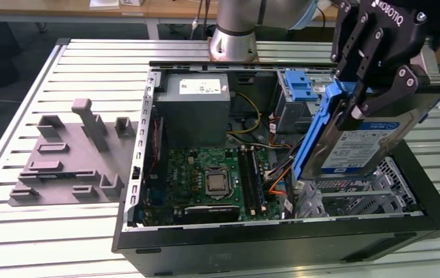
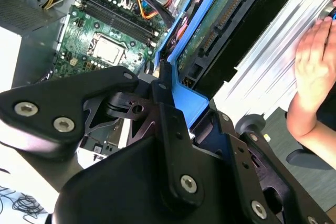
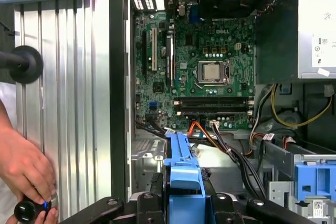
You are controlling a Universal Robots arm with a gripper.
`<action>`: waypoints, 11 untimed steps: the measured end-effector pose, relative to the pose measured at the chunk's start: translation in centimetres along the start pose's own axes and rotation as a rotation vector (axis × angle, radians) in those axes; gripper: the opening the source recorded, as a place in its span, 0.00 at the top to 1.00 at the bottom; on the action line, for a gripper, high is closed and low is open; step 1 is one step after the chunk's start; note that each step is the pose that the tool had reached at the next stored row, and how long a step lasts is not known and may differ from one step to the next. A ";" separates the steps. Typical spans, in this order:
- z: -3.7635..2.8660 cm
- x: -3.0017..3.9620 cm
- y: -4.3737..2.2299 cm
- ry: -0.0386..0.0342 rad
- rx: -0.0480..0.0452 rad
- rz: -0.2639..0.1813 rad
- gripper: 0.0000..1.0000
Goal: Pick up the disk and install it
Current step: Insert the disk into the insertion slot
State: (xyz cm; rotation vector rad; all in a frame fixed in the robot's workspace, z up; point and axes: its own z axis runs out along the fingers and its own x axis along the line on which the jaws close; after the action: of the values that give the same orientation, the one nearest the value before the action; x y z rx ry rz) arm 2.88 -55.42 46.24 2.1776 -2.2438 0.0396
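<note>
The disk (image 1: 365, 148), a silver drive with a white-and-blue label in a blue carrier frame, hangs tilted on edge above the open computer case (image 1: 282, 229), at the exterior view's right. My gripper (image 1: 363, 107) is shut on the disk's upper edge, with the black fingers (image 1: 393, 87) clamping the blue frame. In the second wrist view the disk's green circuit side (image 2: 215, 19) faces the camera beyond my gripper (image 2: 176, 103). The first wrist view has the blue frame (image 3: 184, 163) edge-on between the fingers, over the case's drive bay area.
Inside the case lie the motherboard (image 1: 212, 179), loose cables, the grey power supply box (image 1: 196, 107) and a metal drive cage with a blue latch (image 1: 301, 87). A grey moulded fixture (image 1: 73, 156) sits on the slatted table. A person's hand (image 3: 21, 166) rests beside the case.
</note>
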 end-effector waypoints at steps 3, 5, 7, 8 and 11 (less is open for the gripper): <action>0.06 0.19 -0.25 0.0001 0.0000 0.000 0.64; 0.11 0.31 -0.43 0.0003 -0.0001 0.000 0.64; 0.18 0.38 -0.64 0.0000 0.0000 0.000 0.64; 0.20 0.39 -0.74 0.0001 0.0000 0.000 0.64; 0.27 0.39 -0.87 0.0003 -0.0001 0.000 0.64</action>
State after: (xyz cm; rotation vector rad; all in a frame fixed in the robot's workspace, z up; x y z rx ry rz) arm 3.74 -55.84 45.99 2.1773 -2.2436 0.0399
